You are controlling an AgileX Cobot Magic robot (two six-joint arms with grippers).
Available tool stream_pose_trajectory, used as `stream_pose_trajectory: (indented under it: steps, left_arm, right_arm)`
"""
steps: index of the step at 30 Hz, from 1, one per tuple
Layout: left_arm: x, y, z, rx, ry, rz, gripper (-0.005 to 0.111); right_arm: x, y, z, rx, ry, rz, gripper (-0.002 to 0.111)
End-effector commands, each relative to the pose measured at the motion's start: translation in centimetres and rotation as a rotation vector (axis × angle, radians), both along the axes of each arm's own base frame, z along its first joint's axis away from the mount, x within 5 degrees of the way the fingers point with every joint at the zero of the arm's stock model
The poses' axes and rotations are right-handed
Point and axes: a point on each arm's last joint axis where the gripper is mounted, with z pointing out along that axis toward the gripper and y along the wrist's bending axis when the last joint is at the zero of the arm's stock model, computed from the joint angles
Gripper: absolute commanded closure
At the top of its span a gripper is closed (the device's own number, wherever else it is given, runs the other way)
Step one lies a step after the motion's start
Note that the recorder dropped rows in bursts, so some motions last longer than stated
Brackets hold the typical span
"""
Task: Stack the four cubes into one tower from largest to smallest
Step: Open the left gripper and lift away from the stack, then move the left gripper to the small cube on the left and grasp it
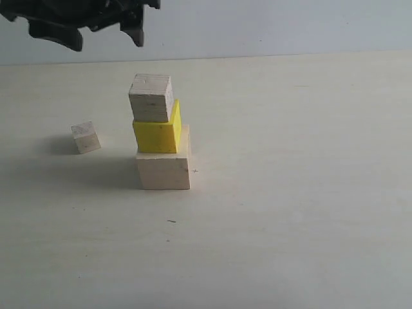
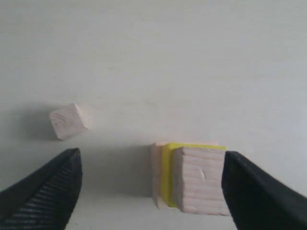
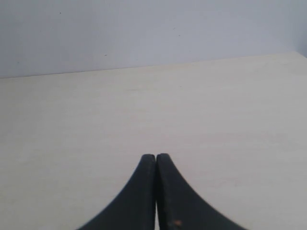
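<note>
Wooden, the smallest cube [image 1: 85, 138] lies on the desk [image 1: 290, 225], toward its left edge, near the stack [image 1: 157, 134]. Your left gripper [image 2: 151, 157] hangs wide open, empty; square it to the cube's turned faces before closing. Right gripper [image 3: 156, 160]: closed, empty.

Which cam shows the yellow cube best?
Exterior view: the yellow cube shows a full side face, sitting between the large wood cube and the smaller wood cube. Left wrist view shows only its edge past the smaller wood cube. Right wrist view shows none of it.
</note>
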Motion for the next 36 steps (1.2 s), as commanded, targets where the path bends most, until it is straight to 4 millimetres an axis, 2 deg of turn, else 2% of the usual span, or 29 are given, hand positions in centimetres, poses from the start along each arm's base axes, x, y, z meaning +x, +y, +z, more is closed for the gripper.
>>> stream_pose_trajectory:
  steps: [1, 5, 8, 18, 19, 23, 27, 36]
  left_arm:
    - [0.5, 3.3, 1.6, 0.031, -0.038, 0.028, 0.03]
    - [1.5, 5.5, 1.2, 0.064, -0.031, 0.056, 0.03]
    - [2.4, 7.2, -0.1, 0.084, -0.018, 0.082, 0.03]
    - [3.4, 11.1, -6.4, -0.057, 0.005, 0.175, 0.03]
    - [3.5, 11.3, -7.8, -0.053, 0.021, 0.183, 0.03]
    - [4.3, 11.3, -11.7, -0.047, 0.126, 0.204, 0.03]
    - [5.3, 10.5, -14.7, -0.104, 0.188, 0.24, 0.03]
    - [6.5, 9.3, -19.0, -0.179, 0.233, 0.343, 0.03]
  right_arm:
    - [0.0, -0.1, -0.1, -0.011, -0.008, -0.006, 0.108]
    - [0.0, -0.1, -0.1, -0.011, -0.008, -0.006, 0.108]
    - [0.0, -0.1, -0.1, -0.011, -0.008, -0.006, 0.108]
    - [0.0, -0.1, -0.1, -0.013, -0.008, -0.006, 0.108]
    - [0.0, -0.1, -0.1, -0.013, -0.008, -0.006, 0.108]
    - [0.0, -0.1, -0.1, -0.013, -0.008, -0.006, 0.108]
    - [0.0, -0.1, -0.1, -0.011, -0.008, -0.006, 0.108]
    - [0.0, -0.1, -0.1, -0.013, -0.008, -0.006, 0.108]
